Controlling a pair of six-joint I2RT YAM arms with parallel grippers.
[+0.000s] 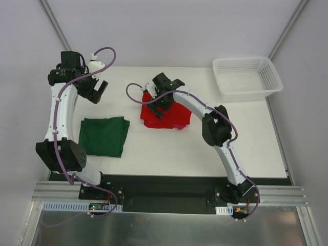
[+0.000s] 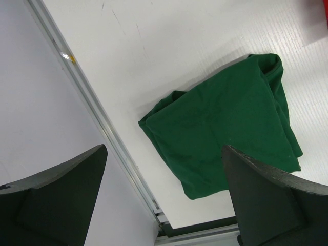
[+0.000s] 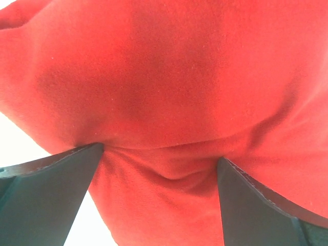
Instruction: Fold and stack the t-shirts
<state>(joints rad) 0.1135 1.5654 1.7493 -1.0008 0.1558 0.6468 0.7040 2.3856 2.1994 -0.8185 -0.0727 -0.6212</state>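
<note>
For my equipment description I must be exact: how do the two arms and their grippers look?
The left arm and right arm have white curved links and bulky black joint housings. A purple cable runs along each. The left gripper and right gripper are black with wedge-shaped fingers.

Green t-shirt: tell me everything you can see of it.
The green t-shirt is plain dark green soft cloth, folded into a rough rectangle with one bunched edge. It lies flat on the left half of the white table, apart from the red t-shirt. Only the table touches it.
</note>
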